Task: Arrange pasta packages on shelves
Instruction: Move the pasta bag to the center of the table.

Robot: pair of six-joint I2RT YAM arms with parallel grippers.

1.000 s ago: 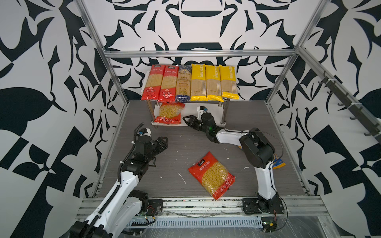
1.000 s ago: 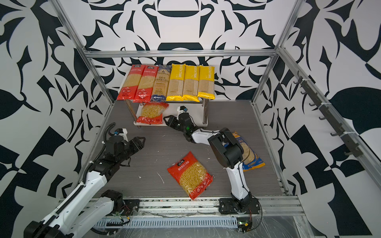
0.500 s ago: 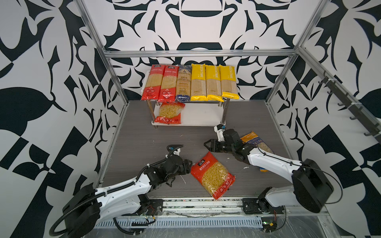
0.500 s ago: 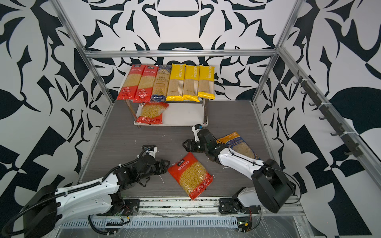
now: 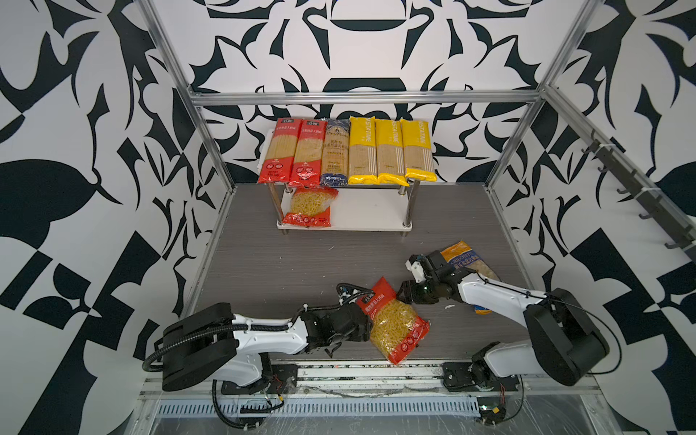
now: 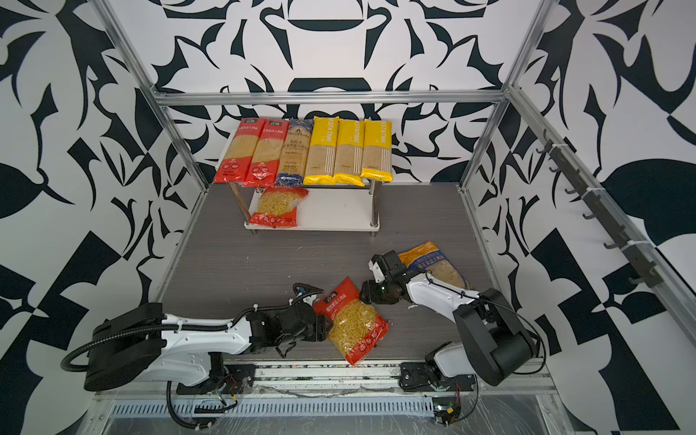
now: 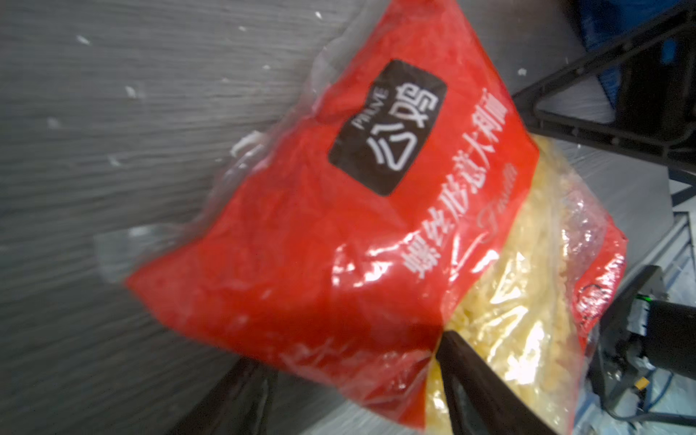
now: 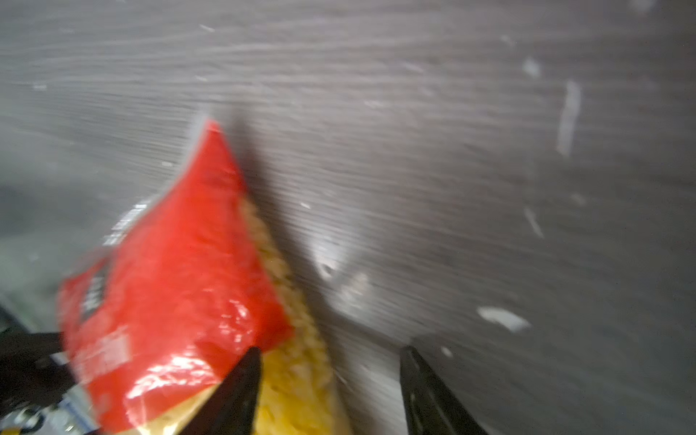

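Near the front edge of the table (image 5: 282, 263), the red fusilli bag (image 5: 395, 324) lies flat, well apart from the shelves (image 5: 373, 222). The left gripper (image 5: 367, 322) straddles one edge of it; whether it pinches, I cannot tell. The right gripper (image 8: 331, 350) gapes at the opposite corner. With both crowding one slack bag, fingers could collide or the slick plastic could slip free.

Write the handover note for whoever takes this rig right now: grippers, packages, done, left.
Left gripper open, jaws either side of one end of the red fusilli bag on the table; no grip seen.
Right gripper open, one finger at that bag's edge, holding nothing.
Done: six spaghetti packs side by side on the rack, top tier; shelved fusilli bag on its lower tier.
Left: the red fusilli bag and the blue-orange bag, partly hidden by the right arm, go on the rack.
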